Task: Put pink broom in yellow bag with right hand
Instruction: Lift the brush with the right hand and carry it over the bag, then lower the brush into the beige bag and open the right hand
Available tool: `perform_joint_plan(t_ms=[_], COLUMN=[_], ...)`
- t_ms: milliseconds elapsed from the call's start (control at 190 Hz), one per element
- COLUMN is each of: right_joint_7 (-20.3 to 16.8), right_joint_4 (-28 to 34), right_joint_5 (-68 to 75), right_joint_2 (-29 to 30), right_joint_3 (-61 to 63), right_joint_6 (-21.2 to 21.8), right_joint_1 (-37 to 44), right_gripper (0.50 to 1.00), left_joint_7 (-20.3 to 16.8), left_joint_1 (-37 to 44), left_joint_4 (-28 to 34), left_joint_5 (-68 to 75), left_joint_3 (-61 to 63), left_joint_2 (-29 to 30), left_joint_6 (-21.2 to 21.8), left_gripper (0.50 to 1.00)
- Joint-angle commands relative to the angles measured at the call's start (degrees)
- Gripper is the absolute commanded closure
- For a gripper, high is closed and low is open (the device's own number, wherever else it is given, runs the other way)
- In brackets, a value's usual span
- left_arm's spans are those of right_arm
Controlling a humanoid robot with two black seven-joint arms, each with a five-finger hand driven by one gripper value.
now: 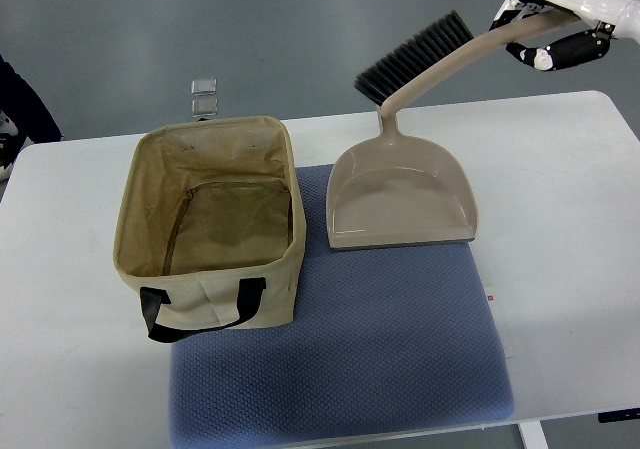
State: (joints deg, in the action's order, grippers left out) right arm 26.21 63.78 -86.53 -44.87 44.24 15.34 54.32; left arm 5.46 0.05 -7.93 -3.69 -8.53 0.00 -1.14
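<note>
- Gripping the handle end of the broom (440,57), the right hand (560,24) sits in the top right corner, white and black fingers (545,57) wrapped round the handle.
- Broom is off the table, held in the air and tilted: dark bristles point up and to the left, the handle running up to the right into the hand.
- Colour of the broom reads pinkish tan, same as the dustpan (402,194).
- Dustpan lies flat on the blue mat (340,369), open mouth toward the near edge, its short stem pointing away, just under the broom head.
- Whether broom and dustpan stem touch, I cannot tell; they overlap from this angle.
- Yellow bag (210,224) stands open on the left part of the mat, just beside the dustpan, black strap handle on its near face.
- Inside of the bag shows only its own lining.
- Mat rests on a white table (560,229).
- Small clear object (204,97) beyond the far table edge, behind the bag; too small to identify.
</note>
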Motion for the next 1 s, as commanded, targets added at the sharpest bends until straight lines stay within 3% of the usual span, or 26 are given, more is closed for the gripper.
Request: perform_joint_plan(t_ms=[0, 268, 625, 851, 993], right_joint_7=[-1.5, -3.7, -4.6, -4.6, -4.6], right_joint_4=[-0.4, -5.9, -15.5, -17.5, -18.0], right_joint_5=[-0.8, -4.3, -10.2, -13.7, -13.7], right_joint_2=[4.1, 15.4, 32.0, 37.6, 38.1], right_joint_3=[-1.3, -6.7, -13.4, -20.0, -22.4], right_joint_6=[0.1, 0.1, -1.5, -6.9, -8.8], right_joint_1=[4.1, 11.2, 13.4, 13.1, 13.1], right_gripper=[1.000, 1.000, 1.000, 1.000, 0.946], left_joint_7=[0.0, 0.0, 0.0, 0.0, 0.0], left_joint_1=[-0.1, 0.0, 0.0, -0.1, 0.0], left_joint_4=[0.0, 0.0, 0.0, 0.0, 0.0], left_joint_5=[0.0, 0.0, 0.0, 0.0, 0.0], left_joint_3=[0.0, 0.0, 0.0, 0.0, 0.0], left_joint_2=[0.0, 0.0, 0.0, 0.0, 0.0], left_joint_6=[0.0, 0.0, 0.0, 0.0, 0.0], left_gripper=[0.500, 0.500, 0.500, 0.500, 0.500])
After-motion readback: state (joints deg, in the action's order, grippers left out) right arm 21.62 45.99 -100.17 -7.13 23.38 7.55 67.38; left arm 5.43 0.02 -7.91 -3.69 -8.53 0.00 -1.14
